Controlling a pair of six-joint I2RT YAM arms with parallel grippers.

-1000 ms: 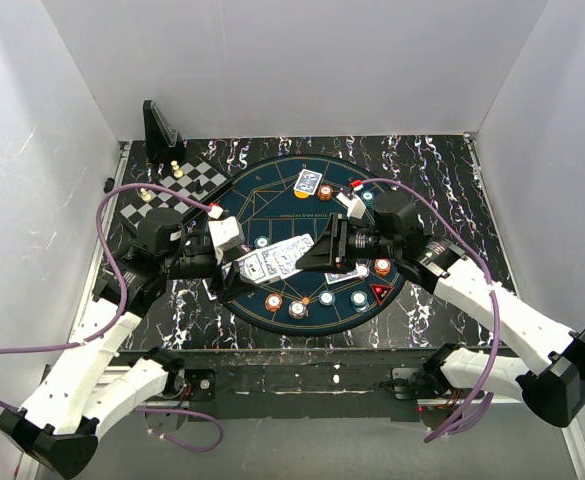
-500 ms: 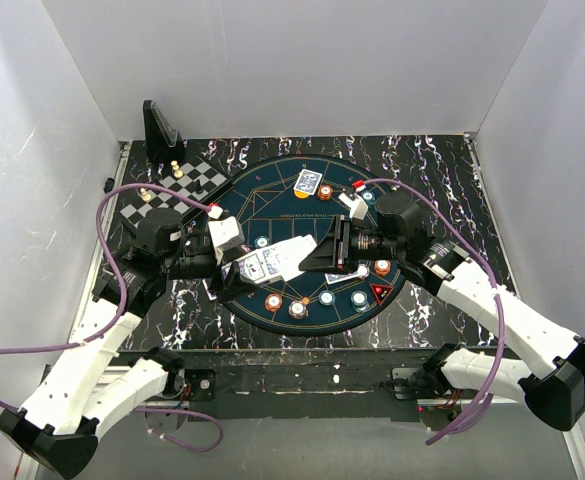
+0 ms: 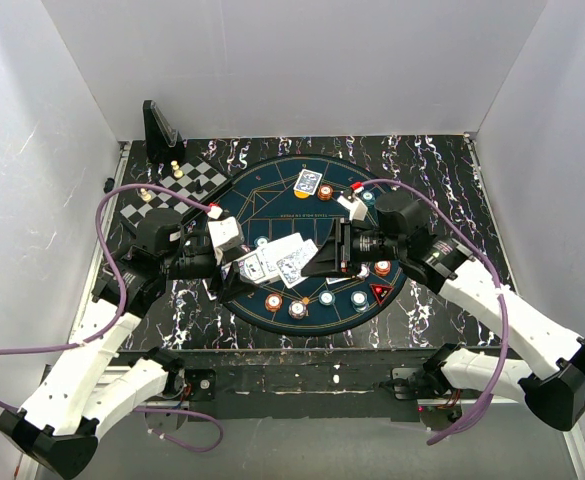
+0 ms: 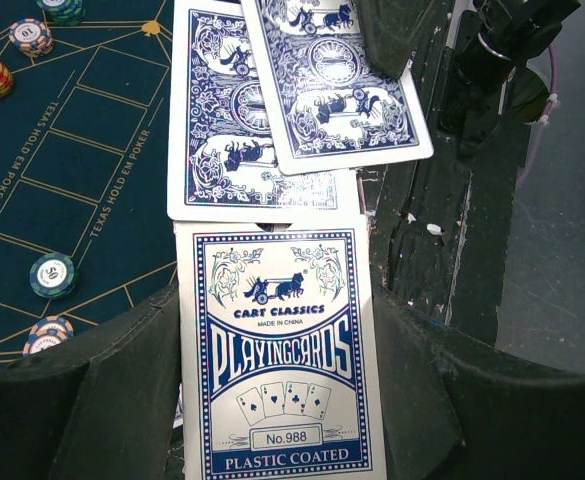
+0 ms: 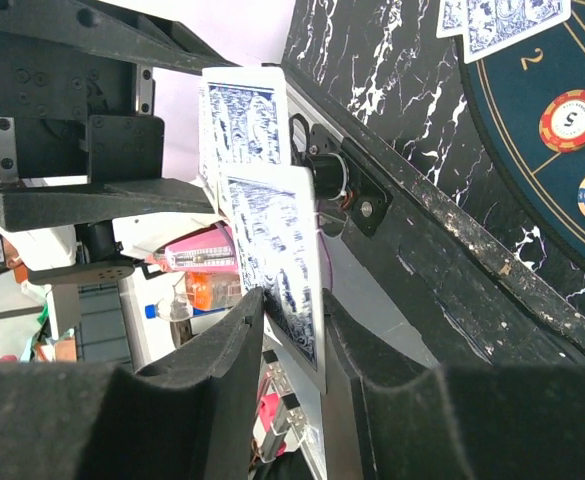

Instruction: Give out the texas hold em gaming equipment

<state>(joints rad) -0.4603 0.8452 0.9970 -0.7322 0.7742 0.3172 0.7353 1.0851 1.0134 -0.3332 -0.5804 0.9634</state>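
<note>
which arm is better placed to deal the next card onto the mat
Right. The right gripper pinches one blue-backed card by its edge, above the dark blue mat. The left gripper is clamped on the card pack, so it is busy as the holder.

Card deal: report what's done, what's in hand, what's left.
Done: a pair of blue-backed cards lies at the mat's far side, poker chips along its near rim. In hand: left jaws grip the card pack; right jaws pinch one card sticking out of it. Left: probably the remaining seats' cards.
</note>
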